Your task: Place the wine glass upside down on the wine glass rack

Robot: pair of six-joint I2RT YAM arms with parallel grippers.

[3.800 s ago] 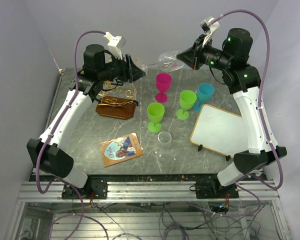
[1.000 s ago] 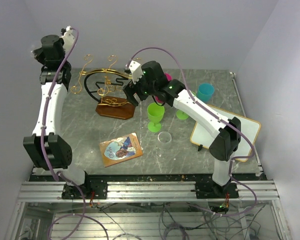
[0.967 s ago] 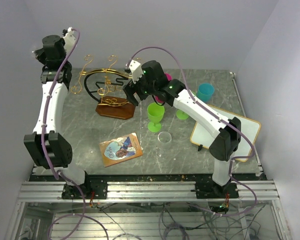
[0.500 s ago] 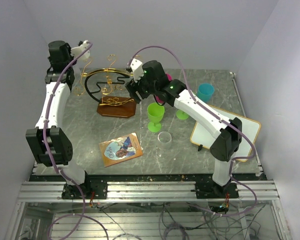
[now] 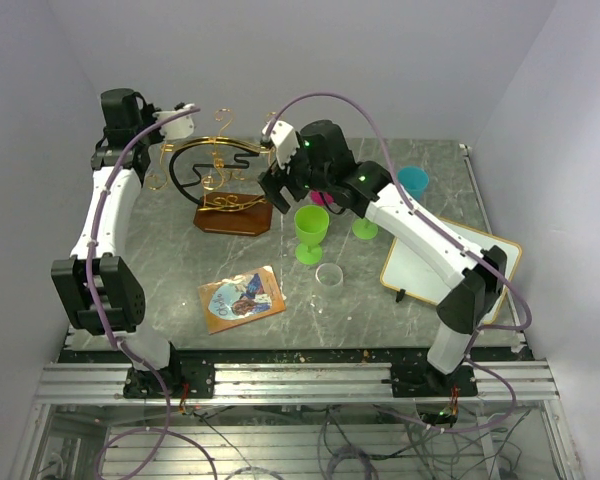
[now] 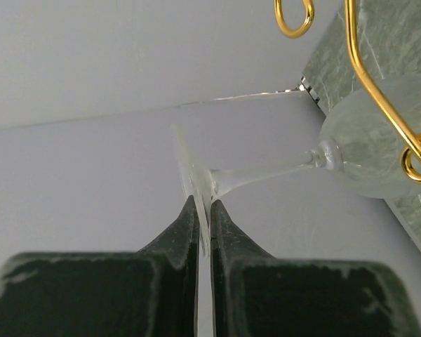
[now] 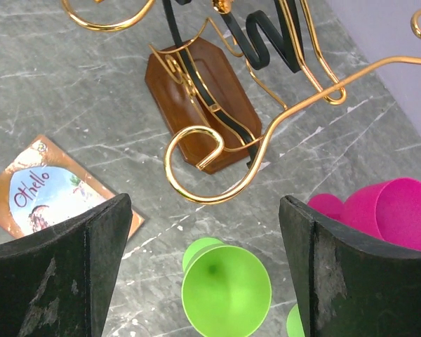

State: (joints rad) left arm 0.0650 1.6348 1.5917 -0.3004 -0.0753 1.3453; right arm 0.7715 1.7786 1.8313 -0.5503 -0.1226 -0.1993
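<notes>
Pinches the wine glass (image 6: 365,147) foot in the nearly closed left gripper (image 6: 203,217), bowl out rightward, crossed by wine glass rack (image 7: 196,91) wire. Holds the right gripper (image 7: 203,203) wide open, empty, above rack base and green goblet (image 7: 224,288).

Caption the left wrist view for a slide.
Left gripper pinches the wine glass by its foot, bowl beside the gold wire of the wine glass rack.
</notes>
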